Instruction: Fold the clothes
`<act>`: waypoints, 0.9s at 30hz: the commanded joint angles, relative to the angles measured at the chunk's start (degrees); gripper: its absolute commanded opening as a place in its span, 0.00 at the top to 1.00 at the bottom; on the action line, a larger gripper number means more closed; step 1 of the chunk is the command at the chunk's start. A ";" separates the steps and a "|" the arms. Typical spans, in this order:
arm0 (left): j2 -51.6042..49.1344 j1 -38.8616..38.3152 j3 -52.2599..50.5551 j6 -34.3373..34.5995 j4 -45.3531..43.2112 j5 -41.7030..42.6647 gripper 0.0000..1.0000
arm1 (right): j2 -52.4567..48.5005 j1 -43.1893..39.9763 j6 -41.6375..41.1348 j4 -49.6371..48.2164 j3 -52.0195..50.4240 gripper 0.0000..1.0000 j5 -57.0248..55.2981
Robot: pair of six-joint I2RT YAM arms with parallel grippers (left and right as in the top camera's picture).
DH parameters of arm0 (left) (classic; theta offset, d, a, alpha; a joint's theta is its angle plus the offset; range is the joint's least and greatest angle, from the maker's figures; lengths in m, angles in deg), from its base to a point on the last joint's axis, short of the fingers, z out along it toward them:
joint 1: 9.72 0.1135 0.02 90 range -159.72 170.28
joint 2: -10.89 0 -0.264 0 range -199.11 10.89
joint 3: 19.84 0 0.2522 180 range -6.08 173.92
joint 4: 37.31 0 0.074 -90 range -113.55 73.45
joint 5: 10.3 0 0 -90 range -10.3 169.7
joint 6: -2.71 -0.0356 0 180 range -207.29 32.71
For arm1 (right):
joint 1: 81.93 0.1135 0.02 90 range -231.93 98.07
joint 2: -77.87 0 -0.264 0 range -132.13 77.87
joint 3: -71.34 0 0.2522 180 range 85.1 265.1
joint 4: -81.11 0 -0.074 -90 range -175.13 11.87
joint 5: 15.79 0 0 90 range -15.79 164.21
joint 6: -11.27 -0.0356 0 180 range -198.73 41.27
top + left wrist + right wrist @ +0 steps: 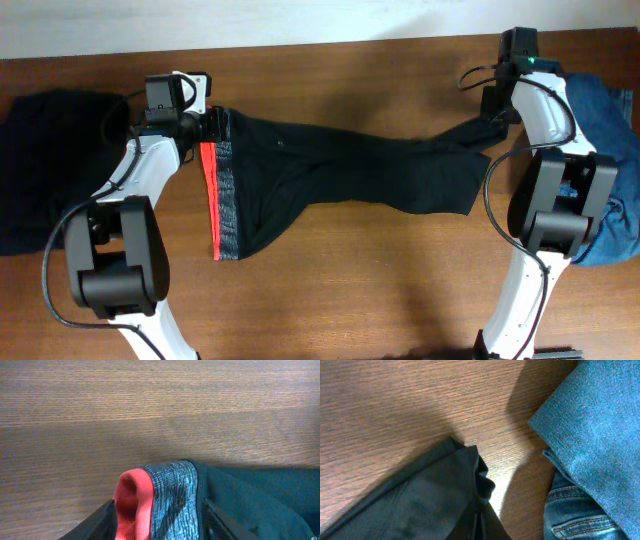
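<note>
the trousers (340, 170) lie across the middle of the wooden table (330, 300), stretched from left to right. their grey waistband (226, 200) with the red stripe (209, 195) is at the left end and runs from far to near. the black legs go to the right and become narrow toward the far right side. the cloth has some folds in the middle.

the left pincer (208, 124) is at the far corner of the waistband. in the left wrist view this corner stands up as a small loop between the two fingers (102, 521), one at the red edge and one at the black side. we cannot tell if they press on the cloth or only stand beside it.

the right pincer (497, 112) is at the far right end of the legs and it is closed on the trousers. in the right wrist view the black cloth gathers in wrinkles toward it. just right of it lies a blue denim garment (602, 120), with bare wood between it and the trousers. a dark cloth (40, 170) lies at the left edge of the table.
</note>
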 commanded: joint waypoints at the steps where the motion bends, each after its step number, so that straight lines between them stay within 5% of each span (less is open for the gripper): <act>1: -0.70 0.22 1.29 0.85 -0.85 2.58 0.47 | 0.46 0.37 -0.48 -0.15 1.18 0.96 0.31; 27: -2.36 0.22 1.27 0.83 -1.70 2.69 0.52 | 0.44 0.37 -0.48 -0.17 1.03 0.96 1.81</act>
